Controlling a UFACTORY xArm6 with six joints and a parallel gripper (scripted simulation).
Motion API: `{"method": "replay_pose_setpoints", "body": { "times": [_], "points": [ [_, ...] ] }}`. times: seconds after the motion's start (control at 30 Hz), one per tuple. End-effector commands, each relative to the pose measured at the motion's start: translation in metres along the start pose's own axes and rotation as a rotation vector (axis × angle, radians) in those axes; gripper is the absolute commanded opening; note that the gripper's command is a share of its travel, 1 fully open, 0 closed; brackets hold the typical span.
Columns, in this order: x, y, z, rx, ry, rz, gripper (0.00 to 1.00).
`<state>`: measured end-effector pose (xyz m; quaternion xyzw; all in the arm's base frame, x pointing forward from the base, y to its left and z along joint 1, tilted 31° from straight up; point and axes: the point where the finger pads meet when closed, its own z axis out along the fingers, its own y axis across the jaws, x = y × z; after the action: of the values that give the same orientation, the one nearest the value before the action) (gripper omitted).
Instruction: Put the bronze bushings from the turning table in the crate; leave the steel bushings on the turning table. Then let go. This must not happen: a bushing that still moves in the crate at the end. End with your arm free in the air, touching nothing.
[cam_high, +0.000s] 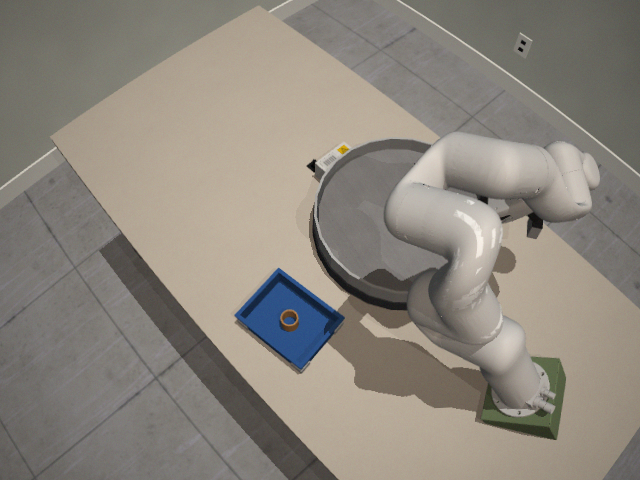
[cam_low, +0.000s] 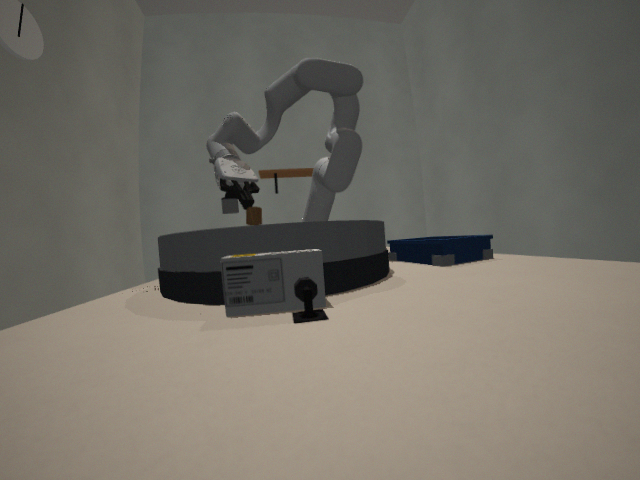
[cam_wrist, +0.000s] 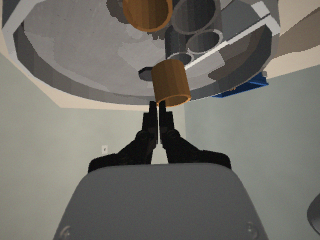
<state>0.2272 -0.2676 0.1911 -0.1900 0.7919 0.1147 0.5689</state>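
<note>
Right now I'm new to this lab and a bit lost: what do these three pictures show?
A white robot arm sorts metal rings. One picture looks down from above, one from across the table, and one from the arm's wrist. Its tool is shut on the wall of a bronze ring, above the round turning table. Another bronze ring and grey steel rings sit there. The blue crate holds one ring.
</note>
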Motion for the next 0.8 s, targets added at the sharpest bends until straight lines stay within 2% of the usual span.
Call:
{"method": "replay_pose_setpoints", "body": {
  "times": [0.0, 0.3, 0.77],
  "points": [
    [-0.006, 0.005, 0.004, -0.01, 0.001, -0.016, 0.0],
    [-0.027, 0.032, 0.022, -0.055, 0.001, -0.07, 0.0],
    [-0.095, 0.114, 0.079, -0.198, 0.002, -0.24, 0.0]
  ]
}}
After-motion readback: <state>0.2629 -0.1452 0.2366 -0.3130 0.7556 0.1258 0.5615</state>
